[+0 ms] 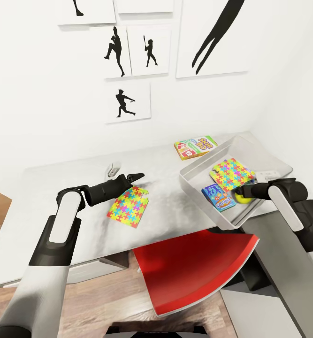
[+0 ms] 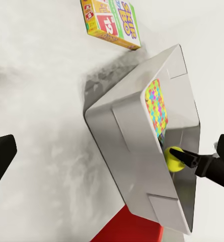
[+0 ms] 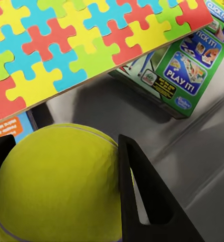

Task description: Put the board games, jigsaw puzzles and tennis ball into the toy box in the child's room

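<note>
While right tool (image 1: 244,192) grips tennis ball (image 3: 54,184), green box (image 3: 190,65) reads "PLAY IT!"

Bright, even sim lighting, no glare. Soft shadows under the toy box (image 1: 194,180) on the table (image 1: 57,188) and beneath the puzzle (image 3: 86,45) inside it. Head view stretched at the edges. Right wrist close-up slightly soft.

Two jigsaw puzzles: one on the worktop (image 1: 43,188) at (image 1: 129,205), one in the toy box (image 1: 194,176) at (image 1: 232,172). One tennis ball (image 1: 243,197). Three board games: yellow (image 1: 195,147), blue (image 1: 218,197), green (image 3: 184,65). Five silhouette pictures (image 1: 128,102).
</note>
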